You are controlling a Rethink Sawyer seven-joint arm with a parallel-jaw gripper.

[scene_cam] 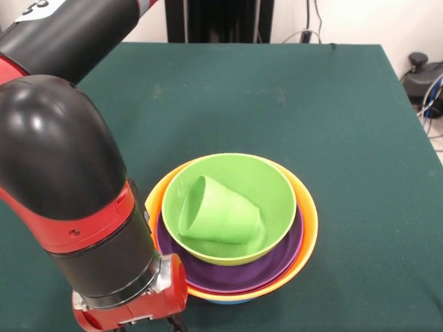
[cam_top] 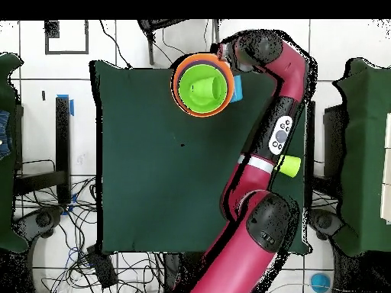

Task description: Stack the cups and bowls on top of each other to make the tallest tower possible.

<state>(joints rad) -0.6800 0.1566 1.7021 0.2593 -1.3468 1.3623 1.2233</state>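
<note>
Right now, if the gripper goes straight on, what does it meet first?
Probably the table, just beside the tower: the gripper seems to point down, but its tip is hardly visible.

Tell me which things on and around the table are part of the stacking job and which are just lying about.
Part of the job:
- the tower, nested bowls with an orange rim outermost
- green bowl on top
- green cup lying on its side inside it
- yellow-green cup beside the arm
- sky blue cup next to the stack

Lying about:
- cables on the floor
- blue tape on the floor
</note>
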